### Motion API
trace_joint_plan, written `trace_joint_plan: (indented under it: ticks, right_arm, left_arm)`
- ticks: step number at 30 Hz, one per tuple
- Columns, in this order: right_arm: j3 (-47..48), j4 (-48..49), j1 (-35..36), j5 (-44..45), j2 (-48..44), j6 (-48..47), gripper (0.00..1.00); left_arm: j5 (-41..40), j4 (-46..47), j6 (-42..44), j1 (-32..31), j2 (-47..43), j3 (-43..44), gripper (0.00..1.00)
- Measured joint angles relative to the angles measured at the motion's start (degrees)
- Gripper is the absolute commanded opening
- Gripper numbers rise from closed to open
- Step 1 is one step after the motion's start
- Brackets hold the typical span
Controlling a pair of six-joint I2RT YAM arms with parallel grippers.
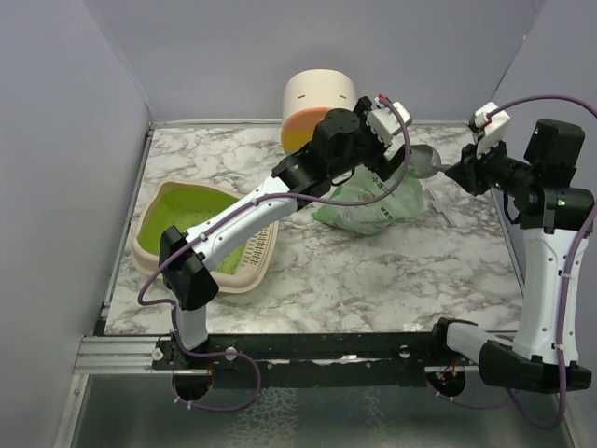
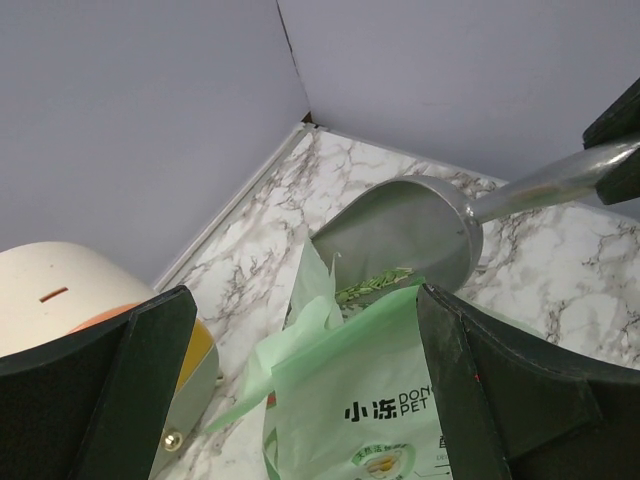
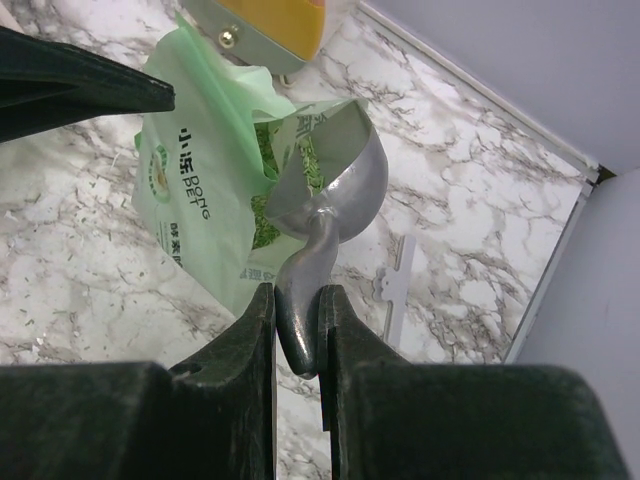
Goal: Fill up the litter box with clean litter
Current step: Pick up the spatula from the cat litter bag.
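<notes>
The litter box [image 1: 154,252], cream with a lime-green inside, sits at the table's left. A mint-green litter bag [image 1: 373,207] [image 2: 370,400] [image 3: 195,170] stands at the middle back, its mouth open. Greenish clean litter [image 3: 263,150] [image 2: 378,285] shows in that mouth. My left gripper [image 1: 384,119] [image 2: 305,300] is open, its fingers wide on either side of the bag's top. My right gripper [image 1: 464,171] [image 3: 297,292] is shut on the handle of a grey metal scoop [image 1: 424,161] [image 2: 405,235] [image 3: 340,185]. The scoop's bowl rests at the bag's mouth.
A cream cylinder with an orange face [image 1: 317,101] [image 2: 50,295] stands behind the bag, close to the left fingers. A white plastic strip [image 3: 397,275] lies on the marble right of the bag. Grey walls close in the back and both sides.
</notes>
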Motion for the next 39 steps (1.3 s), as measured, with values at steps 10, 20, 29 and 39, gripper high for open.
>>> trace_joint_plan:
  ticks: [10,20,29,39]
  right_arm:
    - [0.68,-2.27,0.0,0.17,-2.34,-0.04,0.01]
    - [6.47,-4.11,0.0,3.58,-4.85,0.72,0.01]
    - [9.09,-3.23,0.0,3.45,-5.77,1.51,0.01]
    - [7.3,-1.22,-0.11,-5.44,-8.94,2.27,0.01]
  left_arm:
    - [0.74,1.36,-1.05,1.01,-0.02,-0.24,0.95]
    - [4.61,3.58,-4.81,3.41,-0.61,-3.54,0.99]
    - [15.17,11.34,-17.05,11.34,-2.82,-8.87,0.99]
    - [33.38,20.15,-32.92,19.93,-3.65,-9.97,0.9]
